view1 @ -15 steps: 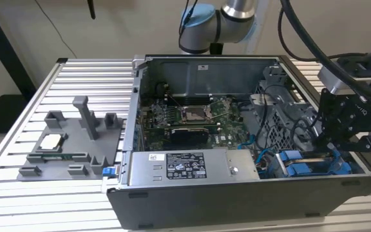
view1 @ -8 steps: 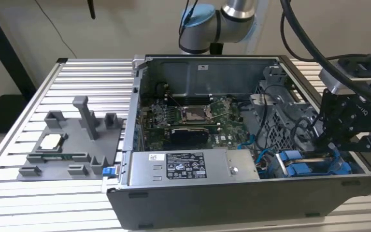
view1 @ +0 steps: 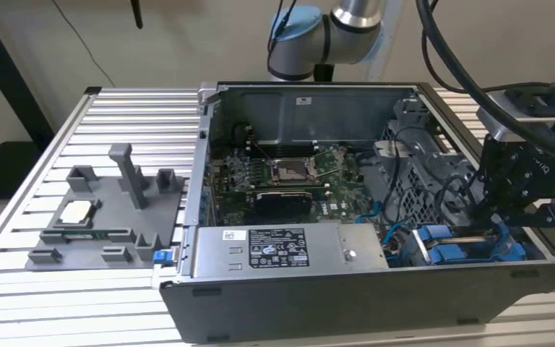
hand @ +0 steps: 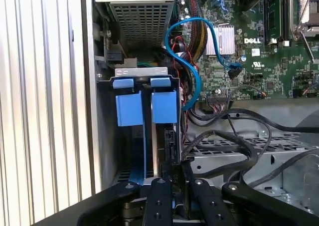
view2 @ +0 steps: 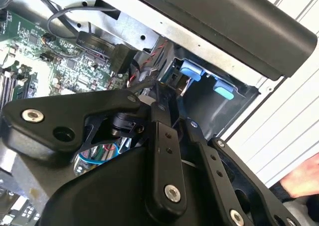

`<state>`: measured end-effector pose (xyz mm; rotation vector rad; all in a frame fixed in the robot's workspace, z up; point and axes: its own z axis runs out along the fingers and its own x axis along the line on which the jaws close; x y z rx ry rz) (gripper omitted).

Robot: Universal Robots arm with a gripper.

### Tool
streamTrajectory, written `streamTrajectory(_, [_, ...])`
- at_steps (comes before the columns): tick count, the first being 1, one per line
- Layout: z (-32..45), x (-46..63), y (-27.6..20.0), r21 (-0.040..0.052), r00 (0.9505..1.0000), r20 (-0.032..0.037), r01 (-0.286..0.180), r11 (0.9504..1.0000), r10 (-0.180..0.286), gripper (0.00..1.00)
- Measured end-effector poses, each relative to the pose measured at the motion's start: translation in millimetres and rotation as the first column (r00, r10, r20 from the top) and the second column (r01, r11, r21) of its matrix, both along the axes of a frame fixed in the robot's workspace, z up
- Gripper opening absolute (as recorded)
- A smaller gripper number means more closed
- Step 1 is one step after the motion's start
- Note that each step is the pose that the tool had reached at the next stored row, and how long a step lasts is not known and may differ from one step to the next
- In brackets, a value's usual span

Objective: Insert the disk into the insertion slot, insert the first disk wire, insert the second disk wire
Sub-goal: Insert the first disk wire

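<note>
1. The exterior view stands off the arm, high and back from the bench [view1: 123,116]. It looks down at a slant across the whole open computer case [view1: 355,296].
2. The first wrist view looks from close by, past the gripper [hand: 177,172], into the case at the drive bay [hand: 144,109]. The circuit board [hand: 259,51] lies beyond, and bench slats run beside the case wall.
3. The second wrist view sits nearer, right behind the gripper's black linkage, looking slantwise at the same drive bay [view2: 192,69] and circuit board [view2: 45,51].
4. All three views share the drive bay [view1: 461,246], at the case corner on the exterior view's right, and the circuit board.
</note>
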<state>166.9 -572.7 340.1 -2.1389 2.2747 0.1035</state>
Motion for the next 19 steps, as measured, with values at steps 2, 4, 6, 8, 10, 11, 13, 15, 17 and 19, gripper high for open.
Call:
streamTrajectory(2, [-0.5,0.3,0.2,-0.0001,1.0000,0.0000,0.004,1.0000,-0.004,0.19])
streamTrajectory(4, [-1.1,0.3,0.4,-0.0001,1.0000,0.0001,0.006,1.0000,-0.006,0.19])
streamTrajectory(6, [-1.8,0.5,0.6,-0.0003,1.0000,0.0001,0.006,1.0000,-0.006,0.19])
streamTrajectory(8, [-3.0,0.8,0.6,0.0005,1.0000,0.0001,0.006,1.0000,-0.006,0.19])
streamTrajectory(10, [-7.1,2.1,0.6,-0.0008,1.0000,0.0000,0.006,1.0000,-0.006,0.19])
streamTrajectory(11, [-8.4,2.5,0.5,-0.0017,1.0000,0.0000,0.006,1.0000,-0.006,0.19])
streamTrajectory(13, [-11.2,2.9,0.6,0.0004,1.0000,0.0000,0.007,1.0000,-0.007,0.20])
streamTrajectory(15, [-10.5,3.1,0.6,0.0004,1.0000,-0.0021,0.006,1.0000,-0.006,0.27])
streamTrajectory(17, [-4.7,3.0,0.5,0.0013,1.0000,-0.0054,0.006,1.0000,-0.006,0.27])
streamTrajectory(19, [3.0,3.0,0.6,0.0003,1.0000,-0.0066,0.006,1.0000,-0.006,0.27])
